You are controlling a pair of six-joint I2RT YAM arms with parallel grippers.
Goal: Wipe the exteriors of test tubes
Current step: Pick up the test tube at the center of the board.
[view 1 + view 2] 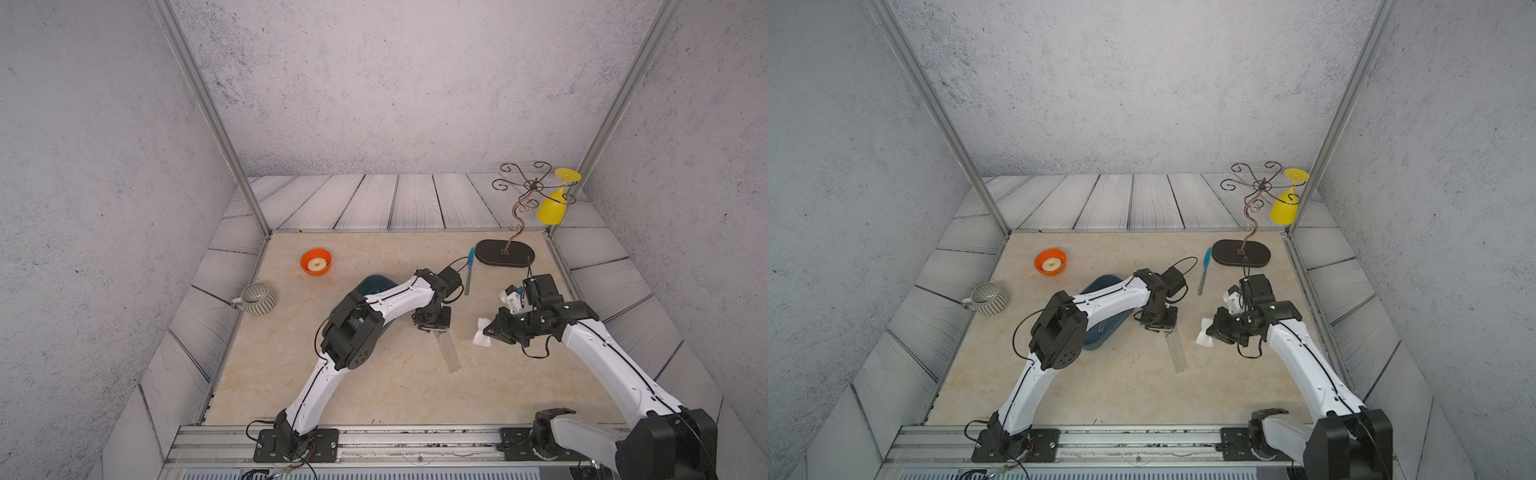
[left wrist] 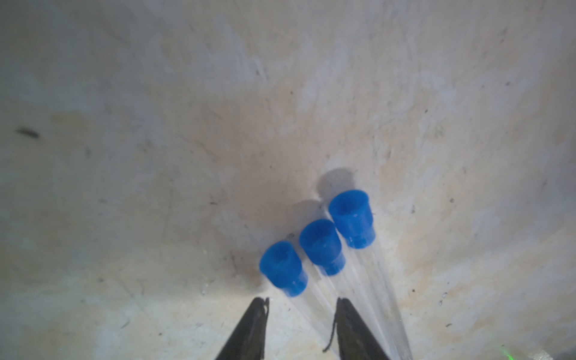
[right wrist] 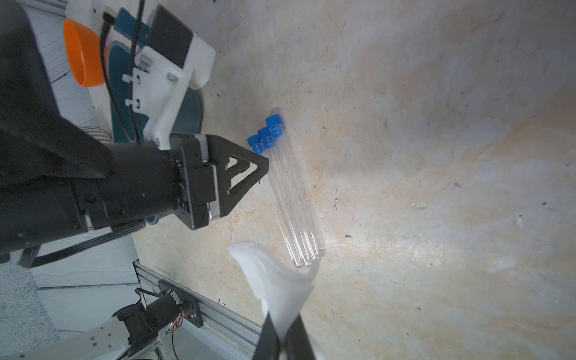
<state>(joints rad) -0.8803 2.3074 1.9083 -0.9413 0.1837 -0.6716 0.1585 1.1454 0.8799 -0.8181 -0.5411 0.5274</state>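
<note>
Three test tubes point(image 3: 288, 202) under parted left hand point(image 2: 300, 304), right hand point(image 3: 282, 324) clenching white wipe point(image 3: 274, 280) (tabletop point(image 1: 461, 316) between them)

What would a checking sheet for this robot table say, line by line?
Surface: beige table, a few dark specks.
Job's things: three blue-capped test tubes lying side by side; white cloth.
Clutter: orange bowl, striped mug, teal knife, blue tray, wire stand with yellow glass.
Claws: left claw open over the tubes' capped ends; right claw shut on the cloth.
Cables: black cable loops on both arms.
Surroundings: grey walls, metal frame.
</note>
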